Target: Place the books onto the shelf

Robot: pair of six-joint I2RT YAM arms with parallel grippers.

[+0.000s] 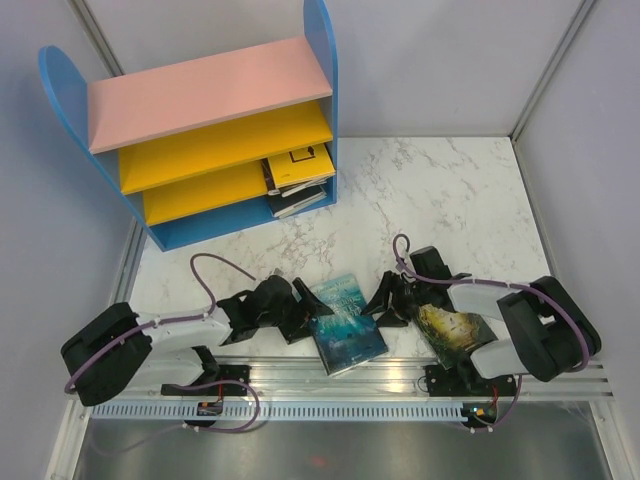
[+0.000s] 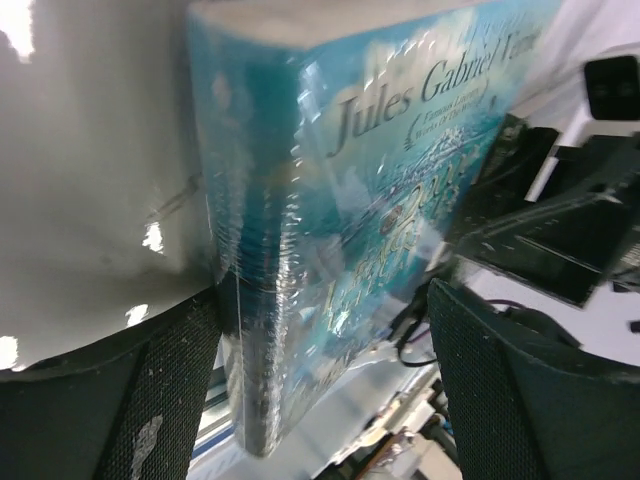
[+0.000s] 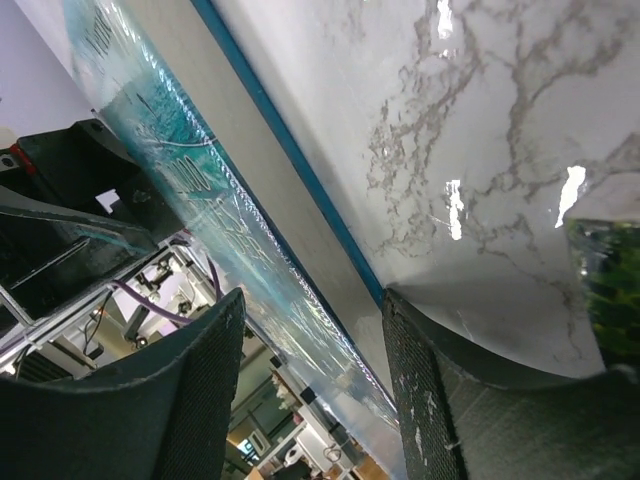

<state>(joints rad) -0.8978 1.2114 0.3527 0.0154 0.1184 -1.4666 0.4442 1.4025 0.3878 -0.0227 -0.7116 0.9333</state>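
Part done: some books shelved, two not yet.
The stored books [image 1: 297,178] sit at the right end of the shelf's [image 1: 210,95] lower levels. Well in front of the shelf, a teal book [image 1: 347,322] lies on the table [image 1: 440,190]. The left gripper [image 1: 308,312] and right gripper [image 1: 388,300] each straddle one of its edges, jaws apart, not clamped. A green-gold book [image 1: 455,330] waits further right, under the right arm.

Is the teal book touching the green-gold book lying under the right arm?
Apart. The top view shows a strip of bare marble tabletop between the teal book and the green-gold book; the right wrist view shows marble between them too.
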